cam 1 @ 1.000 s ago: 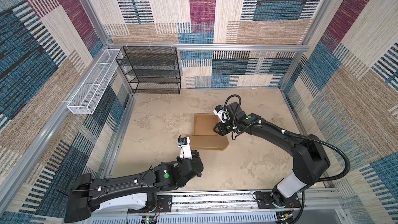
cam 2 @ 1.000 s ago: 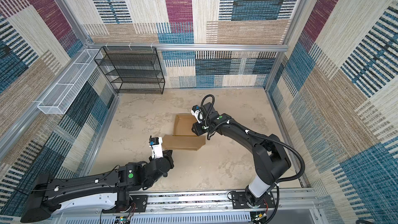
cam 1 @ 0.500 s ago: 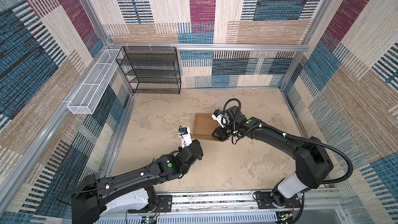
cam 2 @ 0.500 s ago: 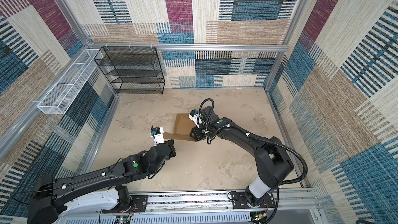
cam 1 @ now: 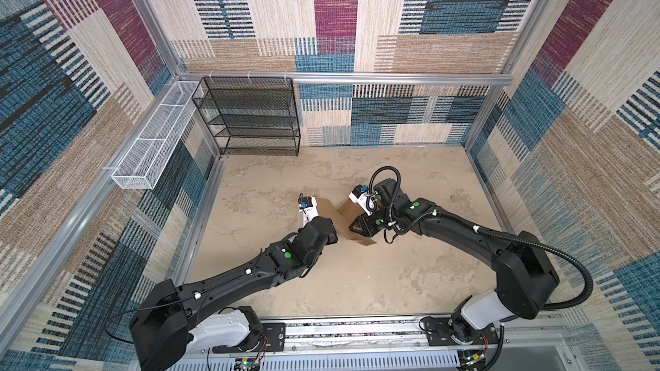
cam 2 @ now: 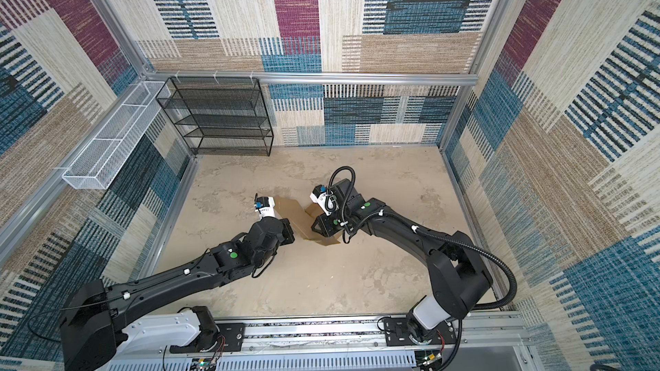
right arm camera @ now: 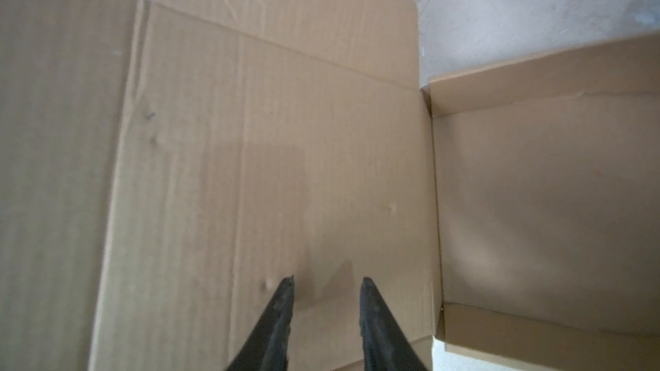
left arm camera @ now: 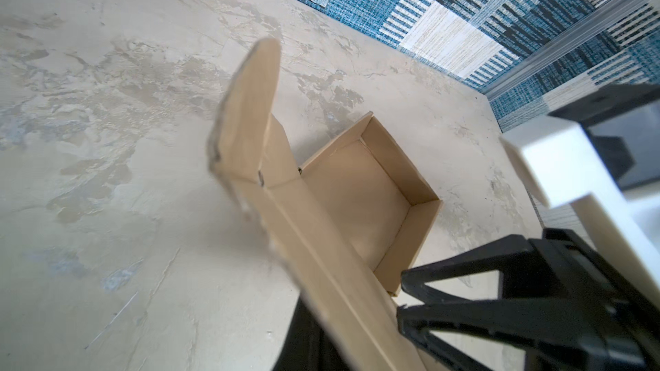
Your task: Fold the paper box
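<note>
The brown paper box [cam 1: 334, 214] [cam 2: 296, 215] lies mid-table between both arms. Its tray part [left arm camera: 357, 201] has its walls up. The long lid panel [right arm camera: 285, 137] stands tilted up, and a side flap [left arm camera: 250, 112] sticks up from it. My left gripper [cam 1: 335, 234] [cam 2: 291, 233] is shut on the lid panel's edge. One black finger [left arm camera: 303, 344] shows beside the cardboard; the other is hidden. My right gripper [cam 1: 353, 226] [cam 2: 314, 226] [right arm camera: 326, 280] [left arm camera: 400, 294] is open. Its tips are close against the lid's inner face, with nothing between them.
A black mesh shelf rack [cam 1: 250, 115] stands against the back wall at the left. A white wire basket [cam 1: 153, 148] hangs on the left wall rail. Patterned walls and metal rails enclose the beige table [cam 1: 357, 280] on three sides.
The left arm has reached forward, and the box's front panel has risen from flat to tilted up. The right gripper has come nearer the panel, its jaws slightly narrower.
</note>
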